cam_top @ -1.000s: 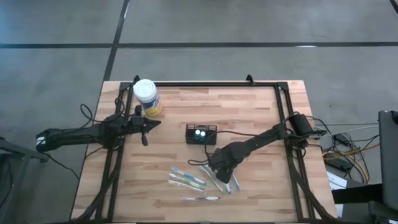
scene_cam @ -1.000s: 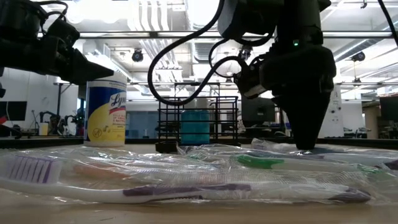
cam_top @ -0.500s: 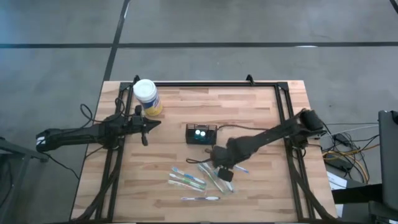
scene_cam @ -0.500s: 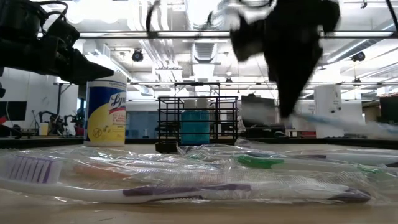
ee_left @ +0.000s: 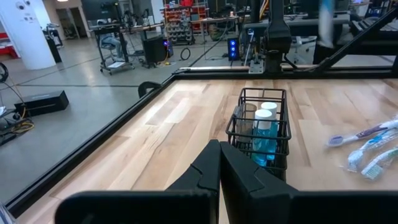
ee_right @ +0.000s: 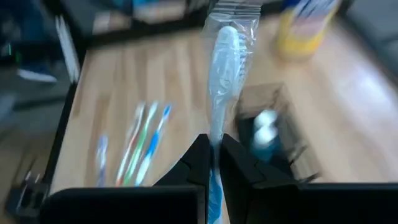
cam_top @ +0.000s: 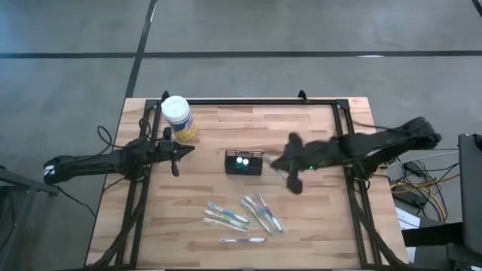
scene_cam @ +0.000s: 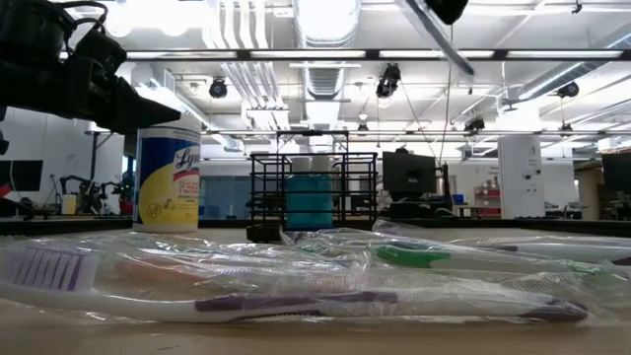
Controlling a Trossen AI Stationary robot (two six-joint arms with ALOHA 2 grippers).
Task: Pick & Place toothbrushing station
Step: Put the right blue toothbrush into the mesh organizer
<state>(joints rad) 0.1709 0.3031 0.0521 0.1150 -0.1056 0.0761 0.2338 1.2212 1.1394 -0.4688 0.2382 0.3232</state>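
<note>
The toothbrushing station, a small black wire caddy (cam_top: 243, 162) holding blue bottles, stands on its base mid-table; it also shows in the low view (scene_cam: 314, 187), the left wrist view (ee_left: 261, 134) and the right wrist view (ee_right: 267, 140). My right gripper (cam_top: 292, 181) is up in the air just right of the caddy, shut on a wrapped toothbrush (ee_right: 225, 68). My left gripper (cam_top: 175, 154) hovers shut and empty left of the caddy, near the jar; its fingers show in the left wrist view (ee_left: 219, 174). My right gripper pinches the toothbrush's blue handle (ee_right: 211, 140) between its two fingers, through the clear wrapper. The brush head (ee_right: 229, 43) and the wrapper's end stick out beyond the fingertips. The toothbrush is lifted clear of the table.
Several wrapped toothbrushes (cam_top: 242, 218) lie on the table near of the caddy, filling the low view's foreground (scene_cam: 296, 276). A white-capped, yellow-labelled jar (cam_top: 178, 117) stands at the far left. A black frame (cam_top: 256, 102) borders the table.
My right gripper has risen from the pile of toothbrushes and gone toward the table's far and right edges, ending beside the caddy. It has carried one wrapped toothbrush off the table, and has climbed almost out of the low view.
</note>
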